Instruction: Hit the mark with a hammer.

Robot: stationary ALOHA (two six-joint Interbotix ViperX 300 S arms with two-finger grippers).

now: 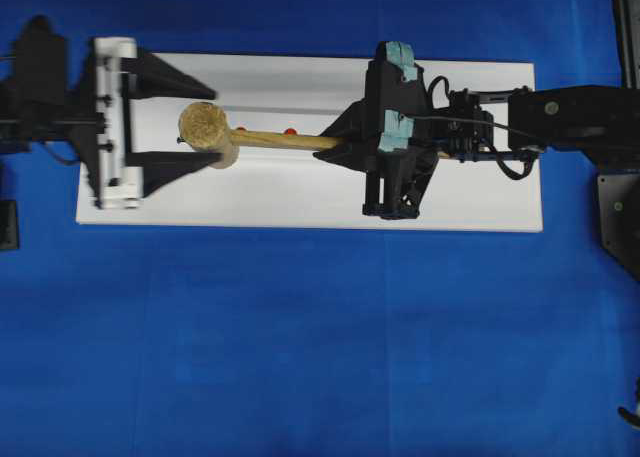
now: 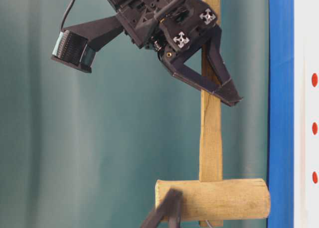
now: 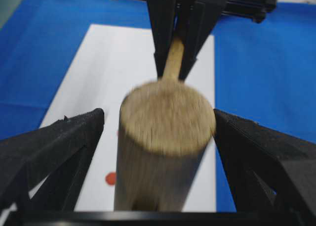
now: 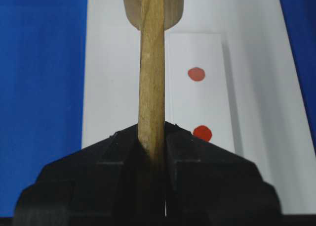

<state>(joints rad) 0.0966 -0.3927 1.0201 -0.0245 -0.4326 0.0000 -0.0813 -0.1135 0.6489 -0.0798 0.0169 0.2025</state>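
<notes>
The hammer (image 1: 262,137), a light-wood mallet with a thick cylindrical head and long flat-sided handle, is held above the white rectangular board (image 1: 300,202) on the blue table covering (image 1: 300,357). Its long axis runs left-right in the overhead view, head to the left, handle to the right.

The right gripper (image 4: 151,137) is clamped tight on the handle well back from the head. The left gripper (image 3: 158,132) stands fully spread, its fingers (image 3: 59,142) flanking the head without gripping it.

Small red round marks (image 4: 196,73) lie on the board beside the handle line.

Risks: a strike could land off a dot, since the head sits left of them; the open left fingers could be struck; the long handle could pivot in the grip.
</notes>
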